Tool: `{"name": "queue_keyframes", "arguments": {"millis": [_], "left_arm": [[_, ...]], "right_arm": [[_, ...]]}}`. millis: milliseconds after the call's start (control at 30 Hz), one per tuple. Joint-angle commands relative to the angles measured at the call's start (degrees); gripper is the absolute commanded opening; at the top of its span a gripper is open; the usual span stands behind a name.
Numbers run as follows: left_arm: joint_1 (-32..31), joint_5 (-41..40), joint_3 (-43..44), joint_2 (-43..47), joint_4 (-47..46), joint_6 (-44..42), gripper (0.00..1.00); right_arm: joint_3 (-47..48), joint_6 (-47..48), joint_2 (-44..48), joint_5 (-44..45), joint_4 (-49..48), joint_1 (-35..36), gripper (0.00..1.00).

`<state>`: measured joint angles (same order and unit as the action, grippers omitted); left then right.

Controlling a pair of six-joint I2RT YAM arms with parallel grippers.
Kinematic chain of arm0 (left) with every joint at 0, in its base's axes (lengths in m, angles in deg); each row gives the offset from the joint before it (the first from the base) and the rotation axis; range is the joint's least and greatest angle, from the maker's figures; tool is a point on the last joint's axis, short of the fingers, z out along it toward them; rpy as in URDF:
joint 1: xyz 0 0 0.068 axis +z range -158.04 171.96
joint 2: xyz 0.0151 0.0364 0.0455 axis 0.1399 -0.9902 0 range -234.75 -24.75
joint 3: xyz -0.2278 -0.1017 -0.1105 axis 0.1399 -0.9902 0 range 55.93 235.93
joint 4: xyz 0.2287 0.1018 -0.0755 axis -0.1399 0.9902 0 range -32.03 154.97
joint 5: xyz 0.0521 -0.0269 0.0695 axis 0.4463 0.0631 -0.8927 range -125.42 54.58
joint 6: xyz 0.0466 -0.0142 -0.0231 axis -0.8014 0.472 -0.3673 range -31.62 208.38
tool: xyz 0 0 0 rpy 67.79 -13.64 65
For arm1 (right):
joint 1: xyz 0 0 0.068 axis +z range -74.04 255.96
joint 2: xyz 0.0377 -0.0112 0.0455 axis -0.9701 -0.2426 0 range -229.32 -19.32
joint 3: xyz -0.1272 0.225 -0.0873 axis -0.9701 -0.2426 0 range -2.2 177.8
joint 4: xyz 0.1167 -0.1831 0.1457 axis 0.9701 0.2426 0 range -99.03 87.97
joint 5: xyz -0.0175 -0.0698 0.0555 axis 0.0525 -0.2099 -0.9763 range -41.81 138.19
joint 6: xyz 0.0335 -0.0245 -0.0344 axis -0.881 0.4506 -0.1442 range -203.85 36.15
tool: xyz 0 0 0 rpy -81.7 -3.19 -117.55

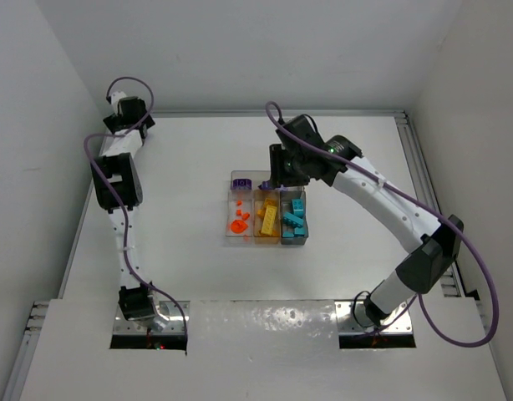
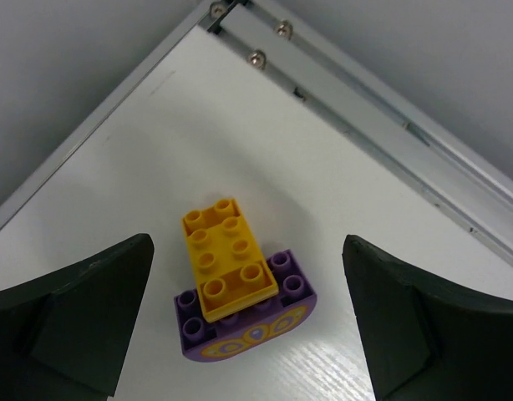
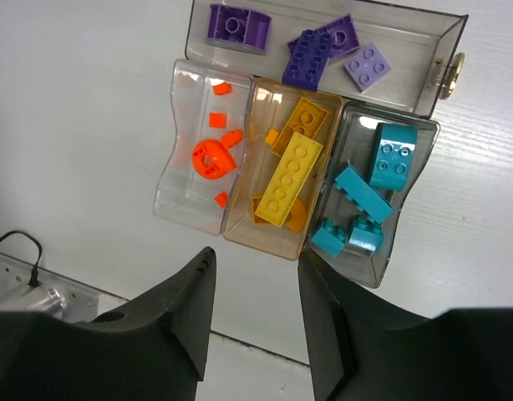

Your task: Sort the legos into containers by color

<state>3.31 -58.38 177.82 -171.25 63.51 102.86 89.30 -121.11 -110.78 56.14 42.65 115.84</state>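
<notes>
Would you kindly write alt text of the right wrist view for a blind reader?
A clear tray on a white table holds sorted bricks: orange pieces in the left bin, yellow bricks in the middle, teal bricks on the right, purple bricks in the long bin above. The right gripper sits at the bottom, its jaws slightly apart and empty.

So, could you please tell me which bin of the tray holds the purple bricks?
The long narrow bin, lying across the ends of the three side-by-side bins, which hold orange, yellow and teal bricks instead.
</notes>
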Motion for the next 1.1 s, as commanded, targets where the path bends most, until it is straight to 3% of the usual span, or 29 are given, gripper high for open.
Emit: {"name": "queue_keyframes", "arguments": {"millis": [0, 267, 400, 567, 700, 767, 867, 900, 1067], "left_arm": [[0.4, -2.7, -0.1, 0.4, -0.1, 3.1, 0.95], [0.4, -3.8, -1.5, 0.6, -0.1, 4.1, 0.91], [0.5, -3.2, -1.7, 0.0, -0.1, 4.9, 0.65], [0.7, -2.6, -1.6, -0.3, 0.0, 5.5, 0.61], [0.6, -2.1, -1.7, -0.1, 0.1, 5.4, 0.47], [0.7, -1.8, -1.6, 0.2, 0.1, 4.9, 0.34], [0.7, -1.8, -2.1, 0.6, 0.3, 4.2, 0.05], [0.6, -1.7, -2.4, 0.9, 0.2, 4.1, 0.0], [0.6, -1.0, -5.3, 3.8, 0.2, 2.6, 0.0]], "right_arm": [[2.8, 0.3, 0.2, 1.5, 0.7, 0.3, 0.44], [2.9, 0.4, 0.2, 1.7, 0.4, 0.6, 0.44], [3.2, 0.7, 0.4, 1.8, 0.9, 0.6, 0.44], [3.3, 0.6, 0.9, 2.5, 1.3, 0.6, 0.44], [3.2, 0.7, 1.2, 2.7, 1.4, 0.6, 0.44], [3.1, 0.8, 1.1, 2.6, 1.2, 0.7, 0.44], [2.9, 0.7, 1.2, 2.5, 1.1, 0.6, 0.44], [2.7, 0.7, 1.4, 2.4, 1.0, 0.6, 0.44], [1.5, 1.2, 2.2, 2.3, -0.4, 0.6, 0.44]]}}
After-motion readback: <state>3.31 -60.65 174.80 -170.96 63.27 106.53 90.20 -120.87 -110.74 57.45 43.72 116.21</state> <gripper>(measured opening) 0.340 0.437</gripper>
